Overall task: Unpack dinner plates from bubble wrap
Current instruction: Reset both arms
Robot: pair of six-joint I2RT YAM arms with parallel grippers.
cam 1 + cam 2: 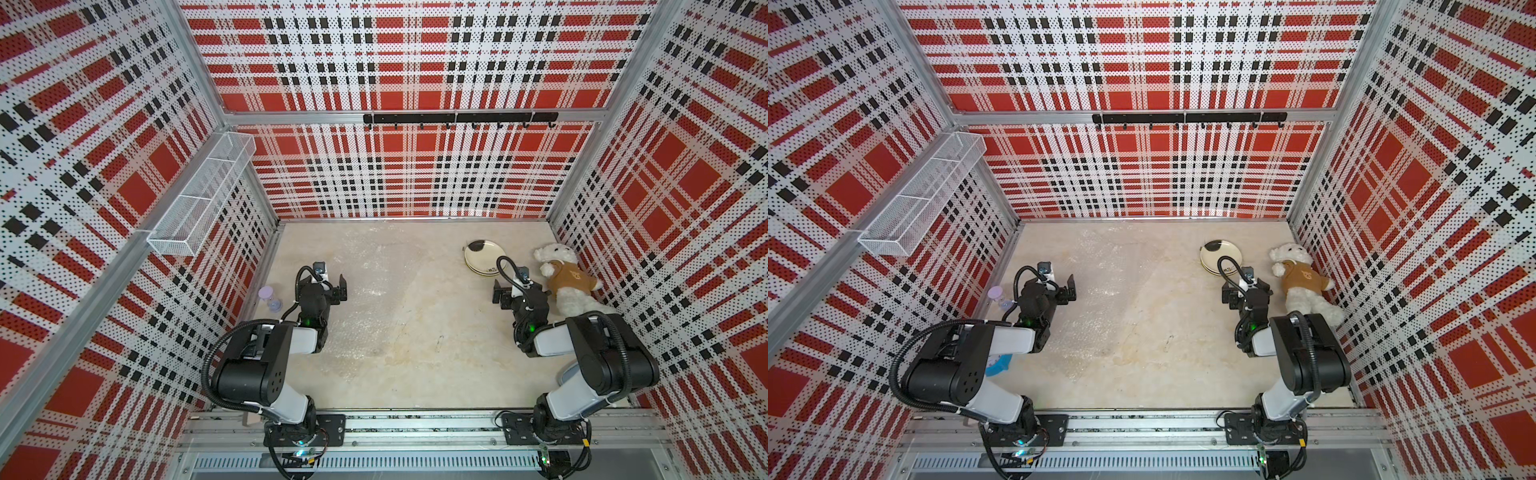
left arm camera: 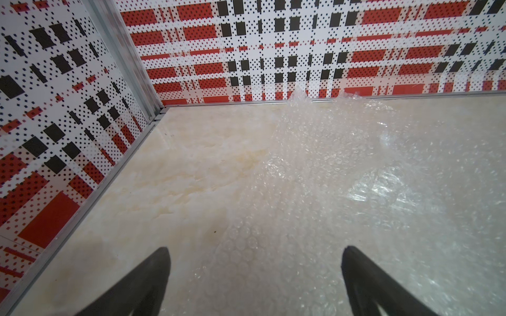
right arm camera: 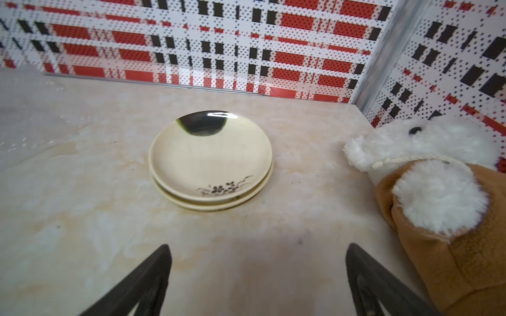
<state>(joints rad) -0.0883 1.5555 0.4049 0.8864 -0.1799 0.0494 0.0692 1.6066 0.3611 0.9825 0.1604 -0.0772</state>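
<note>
Now | left hand spread above bubble wrap | right hand spread | dinner plates stacked, unwrapped

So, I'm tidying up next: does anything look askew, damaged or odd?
Nothing damaged. The stacked dinner plates sit slightly offset. The bubble wrap lies loose on the table, its far corner curling up. The teddy bear lies flat.

glossy ceramic plates, crinkly clear bubble wrap
</note>
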